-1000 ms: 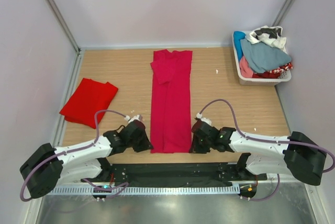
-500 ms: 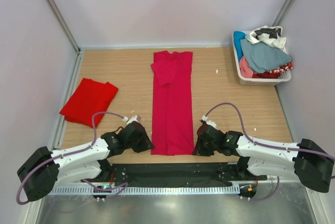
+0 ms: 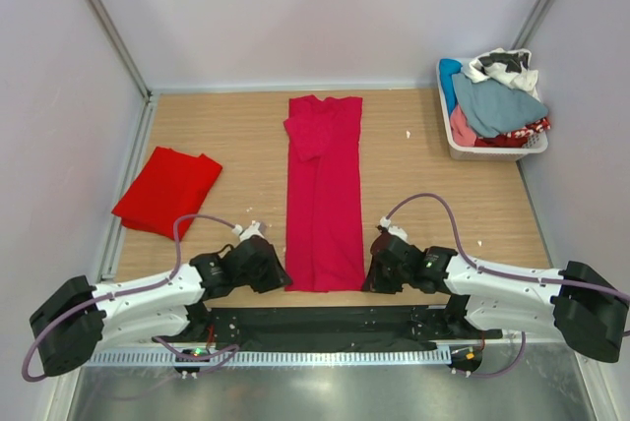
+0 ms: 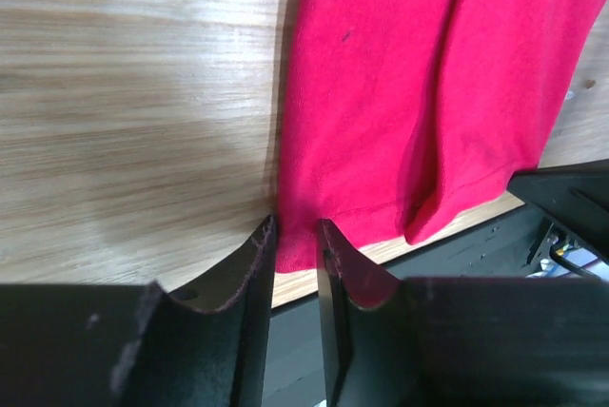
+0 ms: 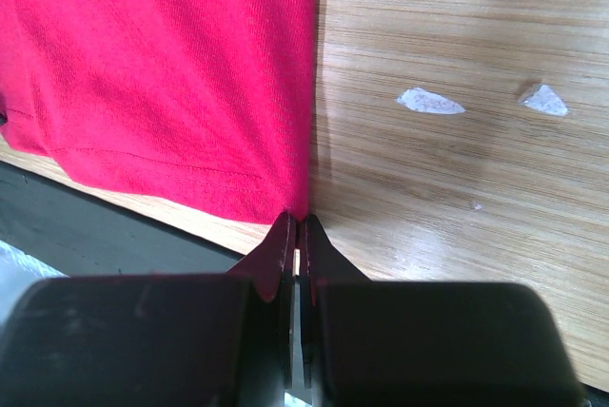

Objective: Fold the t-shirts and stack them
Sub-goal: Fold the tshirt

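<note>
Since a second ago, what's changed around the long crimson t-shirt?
Both arms barely moved. The left gripper opened at the near left corner of the long crimson cloth t-shirt; the right gripper stayed shut at its near right corner. The folded scarlet t-shirt and white laundry basket stayed put.

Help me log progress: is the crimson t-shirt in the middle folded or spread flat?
Partly folded. The crimson t-shirt lies as one long narrow strip, sides and sleeves turned in, not yet folded end to end.

T-shirts: two. One crimson t-shirt (image 3: 323,195) at centre; one scarlet t-shirt (image 3: 167,190) at 9 o'clock. Laundry basket (image 3: 497,153): one, at 2 o'clock. Tools: two, left tool (image 4: 295,236) and right tool (image 5: 295,226).
</note>
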Motion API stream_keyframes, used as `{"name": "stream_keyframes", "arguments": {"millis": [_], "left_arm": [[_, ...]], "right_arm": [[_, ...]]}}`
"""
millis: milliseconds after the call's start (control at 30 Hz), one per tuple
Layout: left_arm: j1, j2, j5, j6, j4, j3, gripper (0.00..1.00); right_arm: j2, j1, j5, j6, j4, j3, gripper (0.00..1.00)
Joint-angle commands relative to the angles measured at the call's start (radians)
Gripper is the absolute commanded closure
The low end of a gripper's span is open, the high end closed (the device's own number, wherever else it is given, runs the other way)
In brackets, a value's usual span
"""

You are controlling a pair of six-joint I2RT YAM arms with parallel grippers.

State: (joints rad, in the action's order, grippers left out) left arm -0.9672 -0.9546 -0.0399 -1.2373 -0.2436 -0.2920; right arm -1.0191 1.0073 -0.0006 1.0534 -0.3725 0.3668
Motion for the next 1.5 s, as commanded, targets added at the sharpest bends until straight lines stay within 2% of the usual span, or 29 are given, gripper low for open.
{"name": "stream_keyframes", "arguments": {"millis": [0,100,133,167,200,433,567,733,1033,1133,1267,1467], "left_arm": [[-0.030,-0.015,-0.032,-0.037,-0.086,0.053,0.75],[-0.050,0.000,-0.052,-0.059,-0.088,0.071,0.76],[-0.050,0.005,-0.060,-0.057,-0.089,0.070,0.79],[-0.048,0.010,-0.061,-0.054,-0.089,0.068,0.83],[-0.050,0.013,-0.064,-0.048,-0.094,0.059,1.00],[-0.051,0.057,-0.075,-0.015,-0.166,-0.045,1.00],[-0.050,0.014,-0.175,0.038,-0.266,-0.183,1.00],[-0.024,-0.108,-0.210,0.119,-0.276,-0.370,1.00],[0.220,-0.349,-0.160,0.329,-0.284,-0.709,1.00],[0.289,-0.461,-0.150,0.390,-0.298,-0.835,1.00],[0.366,-0.607,-0.131,0.447,-0.275,-1.001,1.00],[0.441,-0.829,-0.072,0.481,-0.244,-1.173,1.00]], "right_arm": [[0.002,0.008,0.013,0.008,-0.002,0.000,0.98],[0.014,0.008,0.013,0.007,-0.008,0.003,0.98],[0.014,0.010,0.014,0.005,-0.011,0.003,0.98],[0.019,0.008,0.014,0.005,-0.011,0.006,0.98],[0.017,0.008,0.014,0.005,-0.016,0.009,0.98],[0.062,0.008,0.048,-0.035,-0.055,0.079,0.99],[0.037,0.001,0.177,-0.104,-0.094,0.202,0.99],[-0.080,-0.103,0.209,-0.223,-0.114,0.357,0.99],[-0.335,-0.326,0.177,-0.418,-0.146,0.702,0.99],[-0.432,-0.380,0.168,-0.455,-0.166,0.846,0.99],[-0.556,-0.450,0.122,-0.483,-0.145,0.952,0.99],[-0.749,-0.544,0.090,-0.495,-0.125,1.081,0.99]]}}
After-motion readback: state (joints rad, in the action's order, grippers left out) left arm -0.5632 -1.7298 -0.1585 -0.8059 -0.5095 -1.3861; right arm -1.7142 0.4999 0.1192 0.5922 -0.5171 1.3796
